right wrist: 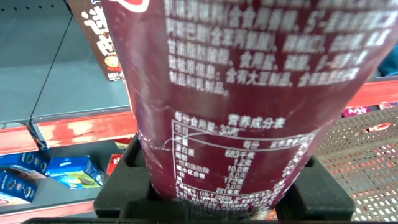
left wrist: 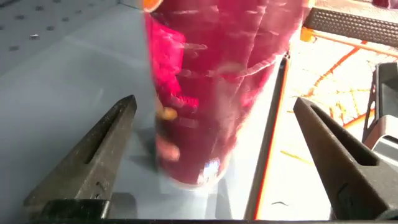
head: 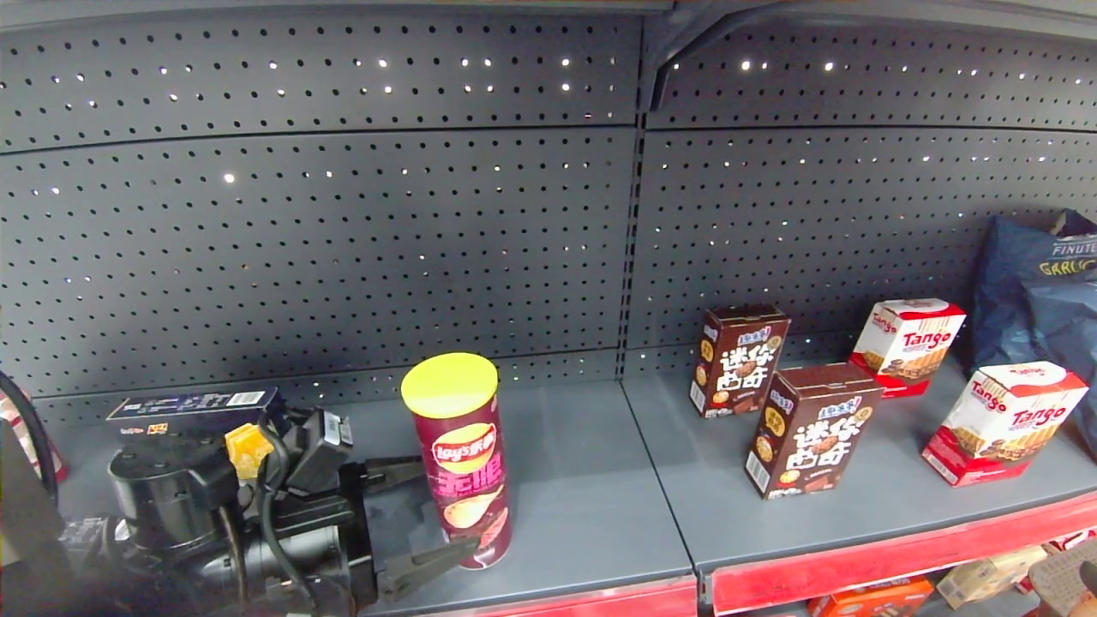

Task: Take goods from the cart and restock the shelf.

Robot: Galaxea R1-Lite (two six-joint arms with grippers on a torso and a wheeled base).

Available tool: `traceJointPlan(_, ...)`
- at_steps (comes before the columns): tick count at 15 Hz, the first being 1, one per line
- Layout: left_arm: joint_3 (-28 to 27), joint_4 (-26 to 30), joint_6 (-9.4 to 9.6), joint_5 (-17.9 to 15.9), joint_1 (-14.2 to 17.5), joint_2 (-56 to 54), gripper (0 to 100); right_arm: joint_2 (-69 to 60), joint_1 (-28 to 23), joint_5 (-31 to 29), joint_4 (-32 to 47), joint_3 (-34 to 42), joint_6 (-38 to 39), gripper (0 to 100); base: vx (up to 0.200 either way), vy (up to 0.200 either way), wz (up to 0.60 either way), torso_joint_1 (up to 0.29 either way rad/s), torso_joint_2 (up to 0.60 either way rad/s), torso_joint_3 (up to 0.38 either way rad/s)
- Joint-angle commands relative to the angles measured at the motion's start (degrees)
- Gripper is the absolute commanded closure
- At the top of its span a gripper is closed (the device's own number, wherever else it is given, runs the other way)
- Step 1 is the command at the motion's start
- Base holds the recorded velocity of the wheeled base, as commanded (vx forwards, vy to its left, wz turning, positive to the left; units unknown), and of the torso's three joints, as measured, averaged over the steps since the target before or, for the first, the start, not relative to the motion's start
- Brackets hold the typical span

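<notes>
A maroon chip can [head: 463, 463] with a yellow lid stands upright on the grey shelf [head: 591, 497], near its front edge. My left gripper [head: 446, 507] is open, one finger on each side of the can's lower half with a gap to each. In the left wrist view the can [left wrist: 211, 93] rises between the two dark fingers [left wrist: 93, 162], its base on the shelf. My right gripper [right wrist: 221, 186] is shut on a second maroon chip can [right wrist: 242, 93], held in front of the shelf's red edge [right wrist: 81, 127].
Two brown snack boxes [head: 810, 428] and two red-and-white wafer boxes [head: 1003, 420] stand on the shelf's right half, with a dark blue bag [head: 1037, 283] at far right. A dark flat box [head: 193, 407] lies behind my left arm. The cart's mesh [right wrist: 367, 149] is by the right gripper.
</notes>
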Motion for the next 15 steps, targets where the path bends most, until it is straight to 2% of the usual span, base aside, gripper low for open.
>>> traceJointPlan(1,2.1,-0.6,-0.03,-0.1,2.3,-3.6,0,-0.1,0.1,0.0,0.0,0.0,0.0,100,0.000,0.000,0.00,0.000,0.00,0.000)
traceJointPlan(4,4.6,-0.6,-0.12,-0.1,4.1,-8.0,0,-0.1,0.1,-0.1,0.0,-0.1,0.0,100,0.000,0.000,0.00,0.000,0.00,0.000)
traceJointPlan(6,4.6,-0.6,-0.12,-0.1,4.1,-8.0,0,-0.1,0.1,-0.1,0.0,-0.1,0.0,100,0.000,0.000,0.00,0.000,0.00,0.000)
traceJointPlan(7,6.8,-0.6,-0.21,0.0,4.1,-11.5,0,-0.2,0.1,-0.1,0.0,-0.1,0.0,100,0.000,0.000,0.00,0.000,0.00,0.000)
traceJointPlan(11,2.8,-0.6,-0.56,0.5,5.8,-18.1,0,-0.8,0.1,-0.1,0.0,-0.1,0.0,100,0.000,0.000,0.00,0.000,0.00,0.000)
traceJointPlan(13,0.1,0.1,-0.56,3.2,8.6,-22.7,0,-0.8,0.1,-0.1,0.0,-0.1,0.0,100,0.000,0.000,0.00,0.000,0.00,0.000)
traceJointPlan(14,0.0,0.1,-0.56,3.4,8.7,-22.9,0,-0.8,0.1,-0.1,0.0,-0.1,0.0,100,0.000,0.000,0.00,0.000,0.00,0.000)
traceJointPlan(15,0.8,-0.1,-0.12,8.3,10.4,-26.1,0,-0.9,0.1,-0.1,0.0,-0.1,0.0,100,0.000,0.000,0.00,0.000,0.00,0.000)
